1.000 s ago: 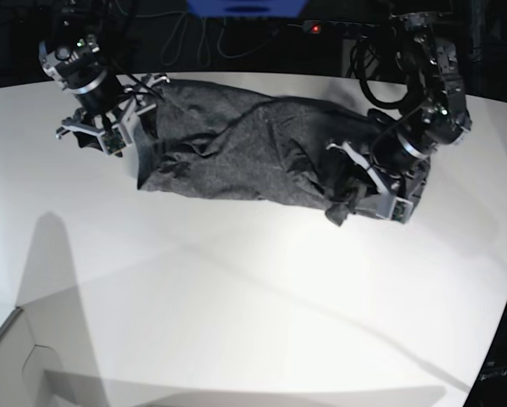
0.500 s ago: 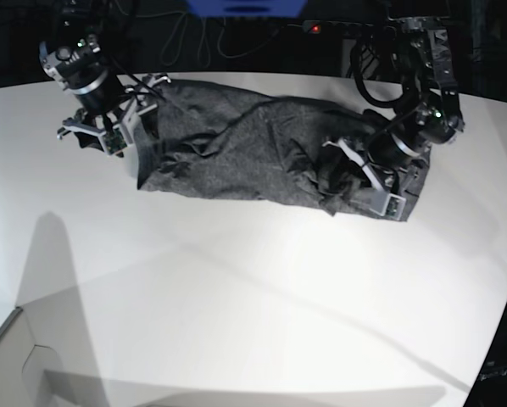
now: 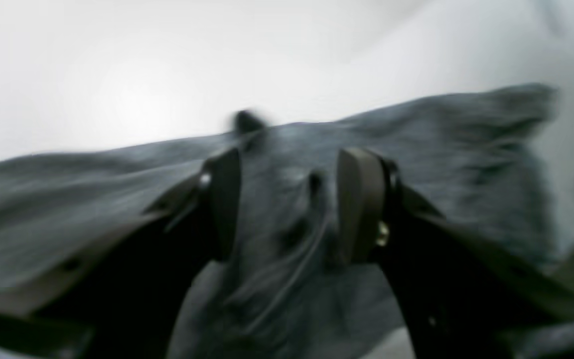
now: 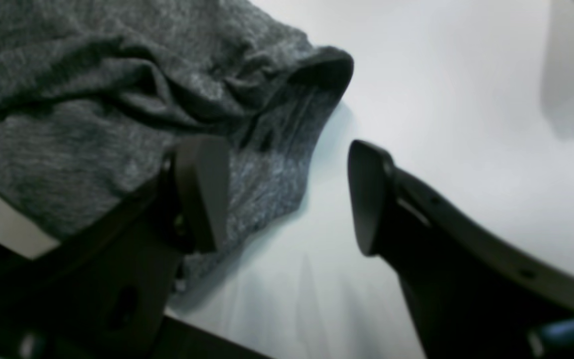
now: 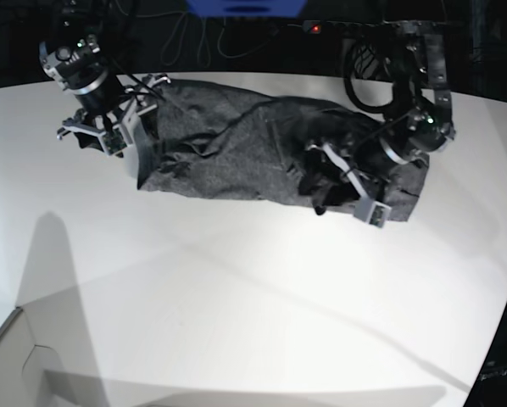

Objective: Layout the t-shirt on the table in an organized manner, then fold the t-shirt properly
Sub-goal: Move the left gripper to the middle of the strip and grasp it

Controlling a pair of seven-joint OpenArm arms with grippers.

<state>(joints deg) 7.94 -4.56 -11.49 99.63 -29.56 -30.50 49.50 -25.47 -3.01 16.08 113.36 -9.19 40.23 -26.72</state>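
Lying rumpled on table (image 5: 236, 297), t-shirt (image 5: 236, 144), wrist views alone showing left fingers (image 3: 224, 199) and right fingers (image 4: 202, 189) apart

A robotics lab: a broad white curved tabletop (image 5: 253, 322) under bright light, with two black robot arms mounted at its far edge. Behind the tabletop, a dark background holds loose cables (image 5: 194, 38), a small red indicator light (image 5: 315, 28) and a blue object (image 5: 245, 7).

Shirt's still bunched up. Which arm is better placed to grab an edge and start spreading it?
Probably the right. Its tool stands open straddling the t-shirt edge on the table; the left tool sits over folds just inside an edge.
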